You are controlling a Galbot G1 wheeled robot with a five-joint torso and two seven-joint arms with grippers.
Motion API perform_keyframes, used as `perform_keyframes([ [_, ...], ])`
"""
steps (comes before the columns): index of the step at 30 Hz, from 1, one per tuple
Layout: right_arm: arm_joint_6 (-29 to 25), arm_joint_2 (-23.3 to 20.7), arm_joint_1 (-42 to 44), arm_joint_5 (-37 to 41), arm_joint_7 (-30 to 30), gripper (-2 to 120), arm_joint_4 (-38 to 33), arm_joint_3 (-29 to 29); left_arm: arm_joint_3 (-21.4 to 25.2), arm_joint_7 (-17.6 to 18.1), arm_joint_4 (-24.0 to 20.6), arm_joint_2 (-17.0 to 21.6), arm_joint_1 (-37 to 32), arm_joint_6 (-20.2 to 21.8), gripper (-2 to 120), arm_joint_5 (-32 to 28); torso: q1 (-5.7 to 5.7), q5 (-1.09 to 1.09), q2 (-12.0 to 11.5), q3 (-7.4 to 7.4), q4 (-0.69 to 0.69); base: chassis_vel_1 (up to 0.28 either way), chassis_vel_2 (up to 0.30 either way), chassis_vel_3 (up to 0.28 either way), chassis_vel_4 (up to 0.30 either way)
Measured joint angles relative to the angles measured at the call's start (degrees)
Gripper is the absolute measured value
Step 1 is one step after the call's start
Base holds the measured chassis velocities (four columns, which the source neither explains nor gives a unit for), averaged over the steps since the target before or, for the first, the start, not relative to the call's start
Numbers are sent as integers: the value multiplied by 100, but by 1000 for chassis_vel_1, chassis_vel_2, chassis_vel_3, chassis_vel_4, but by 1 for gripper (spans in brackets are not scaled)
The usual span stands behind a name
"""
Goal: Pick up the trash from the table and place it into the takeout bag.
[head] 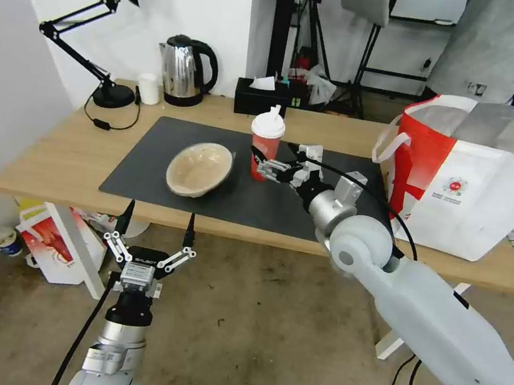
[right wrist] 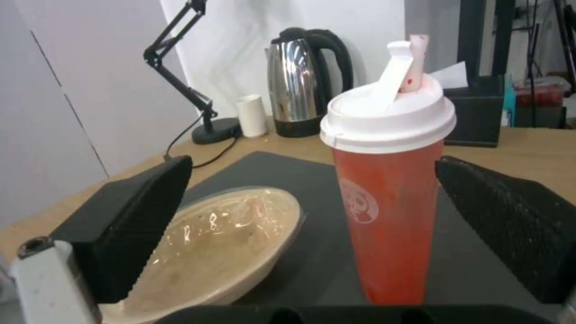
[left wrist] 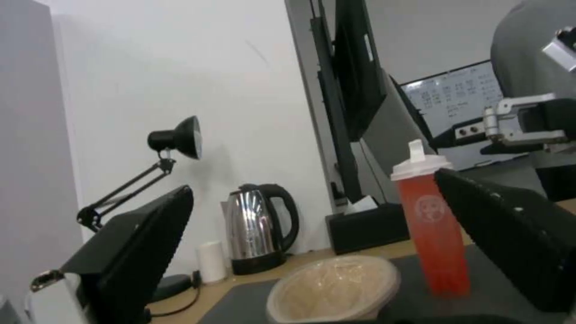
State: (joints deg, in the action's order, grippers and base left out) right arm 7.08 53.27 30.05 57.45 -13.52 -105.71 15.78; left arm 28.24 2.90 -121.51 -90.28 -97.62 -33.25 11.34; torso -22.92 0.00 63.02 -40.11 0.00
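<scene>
The right hand (head: 260,158) is spread wide around the tall red drink cup with a white lid (head: 266,143), standing mid-bench (head: 65,153). Left hand (head: 156,229) waits released, near the bench's edge.

The counter (head: 71,154) is light wood with a smooth, matt top; the mat (head: 168,142) on it is dark grey and dull. The cup (right wrist: 389,198) looks like translucent red plastic with a slight sheen, capped by a smooth white plastic lid (right wrist: 387,117). The bowl (right wrist: 222,243) is tan paper, glossy inside with bright glints. The kettle (head: 185,71) is polished metal, mirror-bright, with a black plastic handle. The bag (head: 475,185) has smooth white and red panels and a silvery foil lining. The right gripper (head: 262,163) is bare metal; in the right wrist view its black pads (right wrist: 510,225) are finely ribbed and rough. The right arm shell (head: 437,320) is smooth pale-grey plastic.
</scene>
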Motion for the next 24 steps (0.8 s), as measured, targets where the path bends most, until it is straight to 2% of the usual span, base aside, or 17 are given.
perform_keyframes([
  [24, -64, 548, -340, -178, 221, 100, 1269, 95, 23, -2, -12, -23, -56, -46, 100, 43, 0, 0, 0, 0, 1, 0, 0, 0, 0],
])
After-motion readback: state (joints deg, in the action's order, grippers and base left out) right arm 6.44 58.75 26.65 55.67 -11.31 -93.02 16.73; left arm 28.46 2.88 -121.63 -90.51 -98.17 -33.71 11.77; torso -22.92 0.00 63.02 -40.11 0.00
